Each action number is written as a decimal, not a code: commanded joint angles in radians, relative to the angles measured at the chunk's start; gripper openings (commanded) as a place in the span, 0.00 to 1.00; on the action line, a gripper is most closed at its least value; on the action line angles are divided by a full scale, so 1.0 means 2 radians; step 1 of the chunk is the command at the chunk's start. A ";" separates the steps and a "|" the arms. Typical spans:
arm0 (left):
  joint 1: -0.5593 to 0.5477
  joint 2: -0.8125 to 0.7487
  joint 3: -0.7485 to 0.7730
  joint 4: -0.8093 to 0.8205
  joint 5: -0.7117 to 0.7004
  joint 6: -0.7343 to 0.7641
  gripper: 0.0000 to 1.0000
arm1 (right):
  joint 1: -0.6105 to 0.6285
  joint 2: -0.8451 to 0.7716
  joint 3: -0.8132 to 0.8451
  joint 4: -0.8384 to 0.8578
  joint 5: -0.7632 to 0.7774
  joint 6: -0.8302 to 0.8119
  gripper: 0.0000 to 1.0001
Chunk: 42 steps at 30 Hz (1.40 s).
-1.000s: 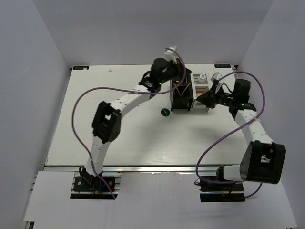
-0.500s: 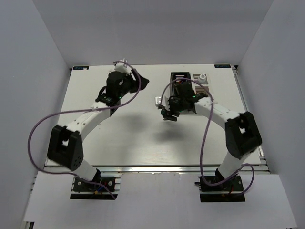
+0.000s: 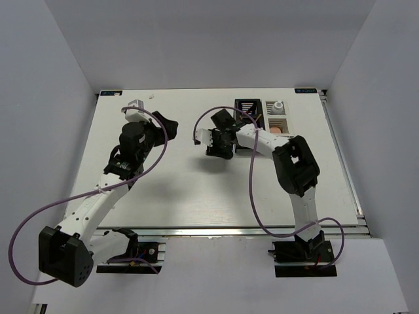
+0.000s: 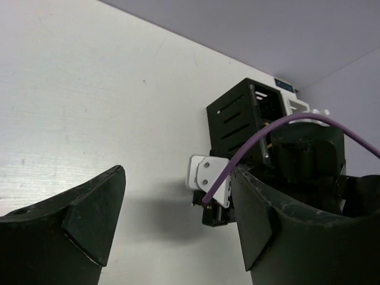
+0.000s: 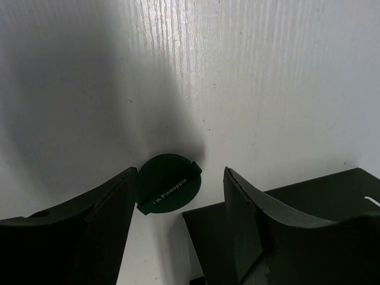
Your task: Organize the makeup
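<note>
Green disc (image 5: 169, 184) sits lower-centre under our open, empty right gripper (image 5: 181, 173), so we're at pickup: lower, close; left gripper (image 4: 177, 172) open, empty too.

We see a small dark green disc (image 5: 169, 183) lying flat on the white table (image 5: 267, 71), just beside a corner of the black box (image 5: 309, 202). It has tiny white words on top. A peach puff (image 3: 277, 129) sits in the white box (image 3: 286, 118).

A robotics lab cell: plain pale walls (image 3: 59, 98) close round the white table (image 3: 183, 190) on three sides (aluminium rail (image 3: 216, 231) along its near edge).
</note>
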 commanded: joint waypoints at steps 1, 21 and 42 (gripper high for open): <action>0.004 -0.011 -0.008 -0.028 -0.018 0.001 0.81 | 0.006 0.020 0.045 -0.072 0.042 0.000 0.65; 0.004 -0.030 -0.009 -0.041 -0.035 0.001 0.83 | 0.013 0.084 0.091 -0.188 0.008 -0.023 0.03; 0.005 -0.060 -0.030 -0.017 -0.069 -0.005 0.84 | -0.134 -0.334 -0.198 0.358 -0.130 0.352 0.00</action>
